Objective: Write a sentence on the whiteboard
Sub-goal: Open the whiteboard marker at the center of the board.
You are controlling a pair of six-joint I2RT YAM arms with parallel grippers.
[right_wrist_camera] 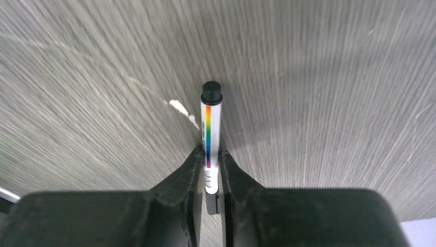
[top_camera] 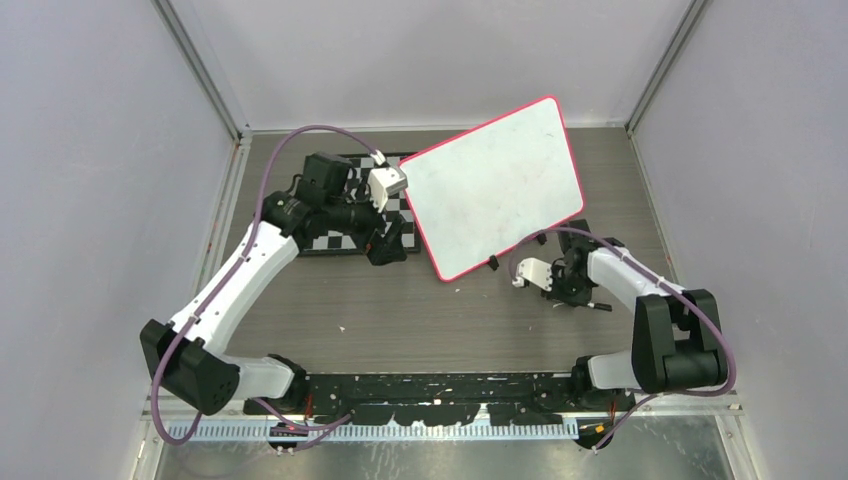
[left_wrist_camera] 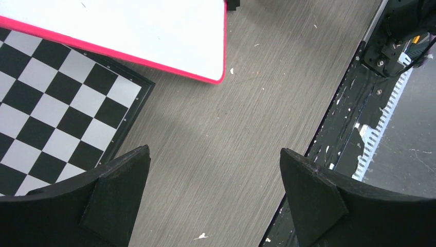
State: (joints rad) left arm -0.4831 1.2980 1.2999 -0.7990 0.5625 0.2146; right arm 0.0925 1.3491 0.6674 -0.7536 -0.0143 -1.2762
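Toward the far middle of the table lies the whiteboard, flat and turned askew, its pink-red frame running all round. Its left edge overlaps the black-and-white checkerboard, which sits to the left of it, partly hidden under the left arm. A small black clip shows on the board's near edge.

The left gripper hangs over the spot where checkerboard and whiteboard meet. In its wrist view the jaws stand wide apart with nothing between them but the grey wood-grain tabletop. The whiteboard's rounded corner and the checkerboard lie beyond the fingertips.

The right gripper is low over the table just near of the whiteboard, on the right side. Its wrist view shows the jaws drawn in on a marker, with a finger pressed against each side of the barrel. The marker is white with a rainbow stripe down its length and a black end pointing away from the gripper. Whether it rests on the table or is just above it cannot be told.
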